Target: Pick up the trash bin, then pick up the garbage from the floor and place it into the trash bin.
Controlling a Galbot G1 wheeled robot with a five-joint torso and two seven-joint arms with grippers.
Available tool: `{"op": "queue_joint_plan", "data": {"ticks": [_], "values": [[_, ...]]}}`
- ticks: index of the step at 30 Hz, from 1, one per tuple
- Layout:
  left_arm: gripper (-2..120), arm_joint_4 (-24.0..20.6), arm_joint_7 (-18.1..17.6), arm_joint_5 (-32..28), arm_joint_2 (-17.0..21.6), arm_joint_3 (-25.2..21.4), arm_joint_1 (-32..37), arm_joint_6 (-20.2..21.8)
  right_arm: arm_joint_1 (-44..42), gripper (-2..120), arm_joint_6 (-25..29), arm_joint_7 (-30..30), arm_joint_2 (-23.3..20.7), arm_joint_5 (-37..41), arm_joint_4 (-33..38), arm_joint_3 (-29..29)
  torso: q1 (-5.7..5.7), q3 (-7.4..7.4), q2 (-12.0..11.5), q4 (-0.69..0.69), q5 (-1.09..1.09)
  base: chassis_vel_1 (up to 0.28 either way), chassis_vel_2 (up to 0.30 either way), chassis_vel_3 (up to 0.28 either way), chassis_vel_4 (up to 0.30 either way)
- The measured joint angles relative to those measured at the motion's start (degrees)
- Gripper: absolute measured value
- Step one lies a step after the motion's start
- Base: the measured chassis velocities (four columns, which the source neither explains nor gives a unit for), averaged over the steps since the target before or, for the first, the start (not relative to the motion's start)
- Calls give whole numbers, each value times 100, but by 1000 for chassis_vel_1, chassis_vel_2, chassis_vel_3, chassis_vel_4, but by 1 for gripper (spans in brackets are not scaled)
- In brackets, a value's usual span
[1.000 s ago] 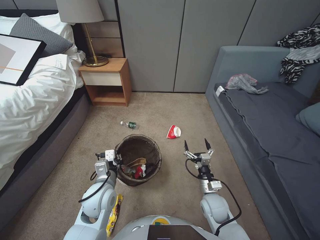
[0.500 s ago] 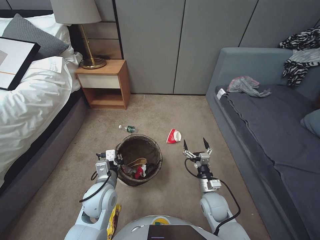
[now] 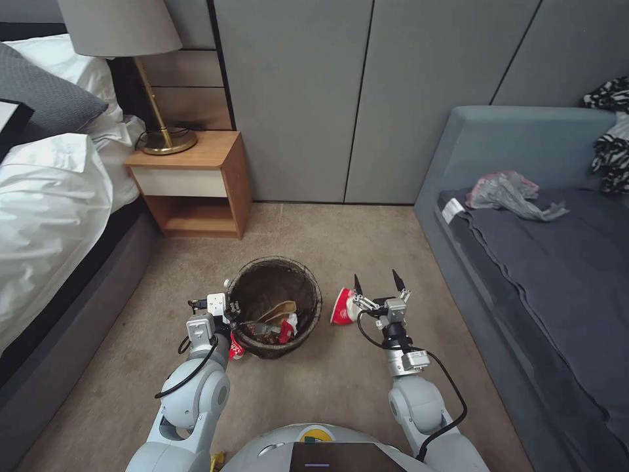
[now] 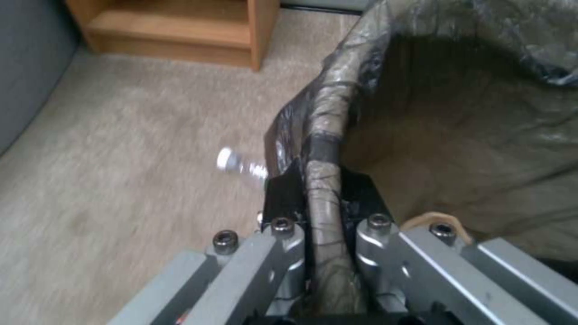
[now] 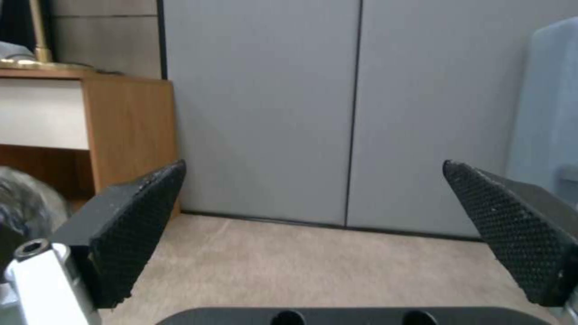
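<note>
No brand or writing can be read on anything before you.

Largest first: the beige short-pile carpet floor (image 3: 341, 387) fills the middle of the head view, between the white-sheeted bed at the left edge and the grey-blue sofa at the right. At the centre of that frame you have the small round trash bin with the dark brown bag liner (image 3: 275, 305); mixed litter lies inside it, too jumbled to tell apart. Your left tool (image 3: 226, 313) is clamped on the bin's near-left rim; in the left wrist view its two black fingers (image 4: 283, 194) pinch the liner-covered rim (image 4: 325, 180) between them. A small clear plastic bottle (image 4: 240, 164) lies blurred on the carpet just past that rim.

Your right tool (image 3: 377, 283) sits right of the bin, spread wide and holding nothing. The crushed red-and-white paper cup (image 3: 342, 307) lies just beside its left fingertip, between tool and bin. A scrap of red-and-white wrapper (image 3: 236, 347) peeks out beside your left wrist, mostly hidden.
</note>
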Motion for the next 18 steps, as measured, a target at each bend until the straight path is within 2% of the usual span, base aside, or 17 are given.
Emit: {"op": "queue_joint_plan", "data": {"ticks": [1, 4, 8, 10, 11, 12, 13, 14, 17, 18], "values": [[4, 5, -4, 4, 0, -4, -6, 0, 2, 100, 86, 30, 2, -88, -36, -68, 1, 1, 0, 3, 3, -314, 324, 364, -344], [4, 17, -6, 4, 2, -12, -11, 1, -11, 100, 176, 62, -9, -252, -106, -151, 2, 2, -1, 2, -3, -294, 300, 306, -318], [4, 16, -3, -4, 9, -5, -23, 0, -95, 100, 10, 99, -54, -412, -226, -351, 2, 2, -1, 1, -2, -151, 138, 123, -143], [4, 3, -4, -7, 23, -13, -18, 0, -147, 100, -669, 203, -115, -177, -200, -511, 0, -1, 0, 1, 1, -21, 11, -11, -25], [4, 3, -4, -7, 23, -13, -18, 0, -147, 100, -669, 203, -115, -177, -200, -511, 0, -1, 0, 1, 1, 33, 11, -50, -2], [4, -5, -4, -9, 27, -15, -15, 0, -154, 100, -932, 239, -147, -40, -165, -561, 0, -1, 0, -1, 0, 64, -44, -50, -2], [4, -14, -4, -15, 29, -15, -12, 2, -147, 100, -1429, 353, -203, 192, -106, -639, 0, -1, 0, 1, 0, 64, -102, -83, 64], [4, -14, -4, -15, 29, -15, -12, 2, -147, 100, -1429, 353, -203, 192, -106, -639, 0, -1, 0, 1, 0, 64, -102, -83, 64], [4, -29, -5, -18, 31, -14, -4, 3, -104, 100, -2827, 622, -305, 744, 21, -749, 0, -2, 0, 0, 0, 43, -59, -42, 28], [4, -29, -5, -18, 31, -14, -4, 3, -104, 100, -2827, 622, -305, 744, 21, -749, 0, -2, 0, 0, 0, 0, 0, 0, 0]]}}
